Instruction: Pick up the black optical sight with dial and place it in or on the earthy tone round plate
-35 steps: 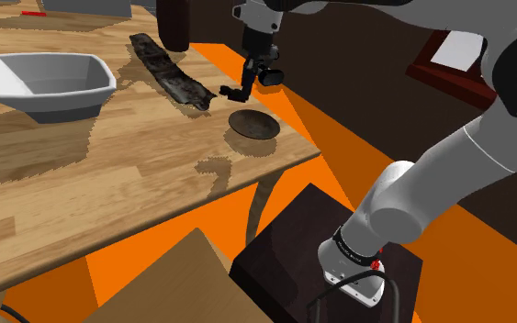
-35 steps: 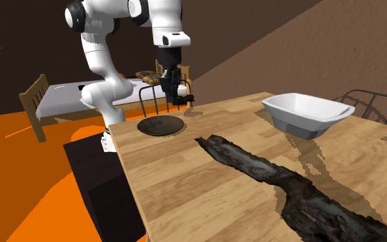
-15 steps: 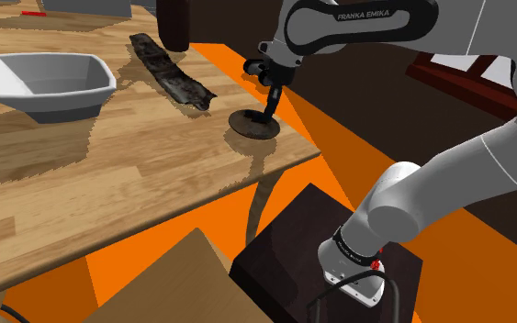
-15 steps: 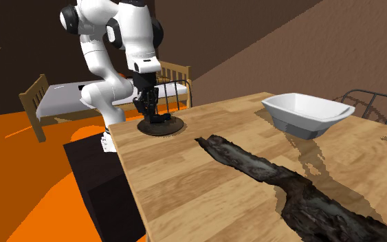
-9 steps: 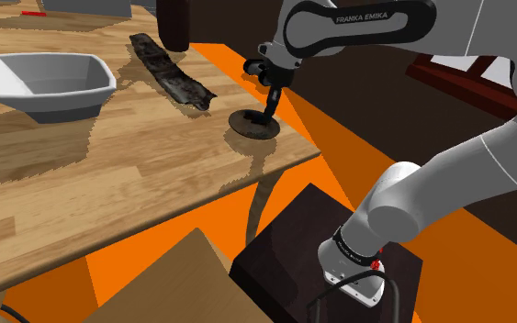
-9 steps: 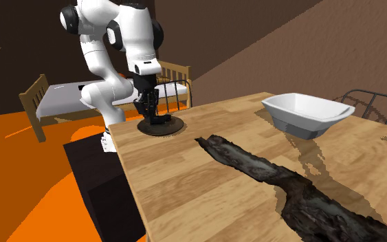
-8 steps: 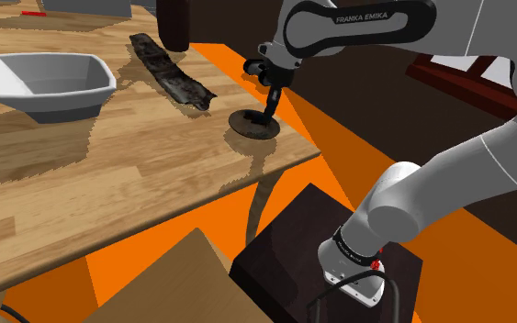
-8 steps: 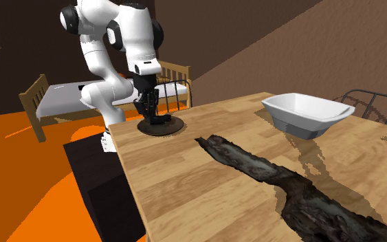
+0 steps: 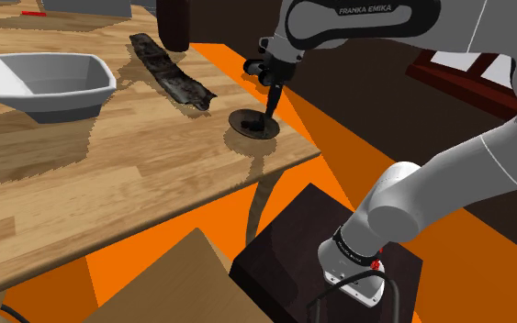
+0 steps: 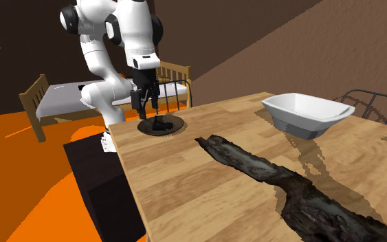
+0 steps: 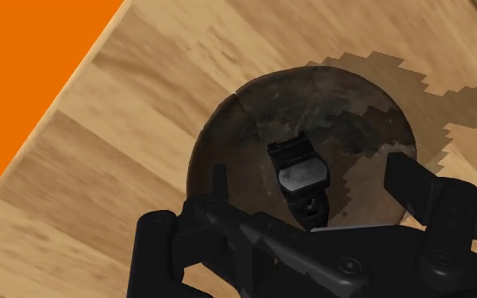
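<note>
**Q:** Shoulder view?
**A:** My gripper (image 9: 267,110) is hanging over the brown round plate (image 9: 240,119), by the wooden table's (image 9: 137,156) corner nearest my stand (image 9: 320,243).

**Q:** Second exterior view?
**A:** My fingers are standing apart above the black sight (image 10: 159,125), which is lying on the plate.

**Q:** Wrist view?
**A:** The sight is sitting mid-plate between my fingers, neither touching it.

White, rounded arm (image 9: 472,161) links, dark grey bands at the joints. White "FRANKA EMIKA" lettering (image 9: 374,9) on a dark grey link. Black collar (image 9: 353,250) near the base with a small red mark (image 9: 376,264); thin black cable (image 9: 331,294) beside it. All-black gripper (image 11: 311,173), blocky fingers (image 11: 406,179).
</note>
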